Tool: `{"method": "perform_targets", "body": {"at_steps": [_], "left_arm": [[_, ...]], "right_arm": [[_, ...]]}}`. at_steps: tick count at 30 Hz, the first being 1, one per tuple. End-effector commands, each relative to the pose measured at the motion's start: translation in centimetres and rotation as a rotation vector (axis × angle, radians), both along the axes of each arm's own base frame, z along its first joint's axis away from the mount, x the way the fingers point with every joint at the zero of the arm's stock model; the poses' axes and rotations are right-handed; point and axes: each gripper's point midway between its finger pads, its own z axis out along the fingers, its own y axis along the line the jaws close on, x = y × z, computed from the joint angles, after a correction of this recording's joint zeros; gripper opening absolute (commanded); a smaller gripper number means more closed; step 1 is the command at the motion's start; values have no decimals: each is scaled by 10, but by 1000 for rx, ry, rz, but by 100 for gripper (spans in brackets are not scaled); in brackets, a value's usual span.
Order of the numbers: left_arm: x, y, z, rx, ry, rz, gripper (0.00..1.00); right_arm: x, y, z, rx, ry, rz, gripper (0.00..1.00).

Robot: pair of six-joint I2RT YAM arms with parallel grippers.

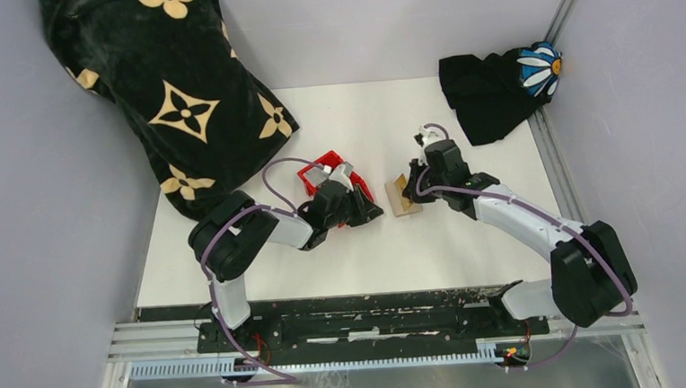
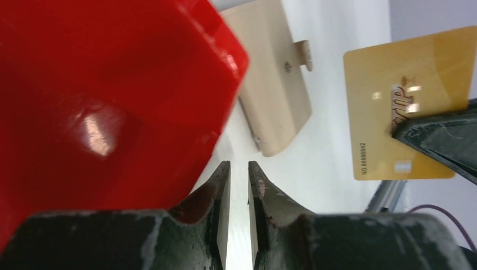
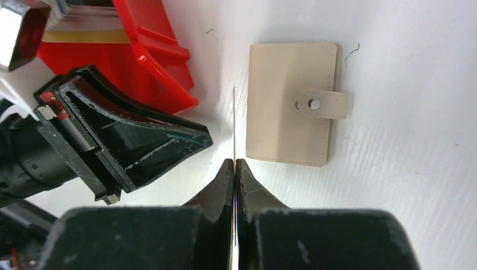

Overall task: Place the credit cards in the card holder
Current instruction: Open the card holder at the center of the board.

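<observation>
My right gripper [image 3: 234, 161] is shut on a thin gold credit card [image 2: 394, 95], seen edge-on in the right wrist view and held upright just left of the card holder [image 3: 289, 107]. The card holder is a beige wallet lying flat on the white table with its snap tab fastened. My left gripper [image 2: 239, 164] stands slightly open with nothing between its fingers, beside the red bin [image 2: 101, 95] and a short way left of the card. From above, both grippers [image 1: 372, 212] [image 1: 408, 190] meet near the card holder [image 1: 401, 195]. More cards [image 3: 84, 36] lie stacked in the red bin.
A black cloth with tan flowers [image 1: 162, 88] covers the table's back left corner. A black cloth with a daisy [image 1: 495, 90] lies at the back right. Grey walls close in on both sides.
</observation>
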Motion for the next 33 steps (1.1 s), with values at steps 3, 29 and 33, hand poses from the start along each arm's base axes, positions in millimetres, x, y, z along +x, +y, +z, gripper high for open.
{"method": "perform_targets", "body": {"at_steps": [3,29,33], "left_arm": [[12,1,8,89,-82,16,24],[16,-19,-11,169,-71,-8,22],[16,-22,-14,177,-67,-10,22]], "right_arm": [[16,-9,3,-229,-42,-9,1],[45,-22,-34,-515,3,-32,1],[46,-27,-36,-541,1,-44,1]]}}
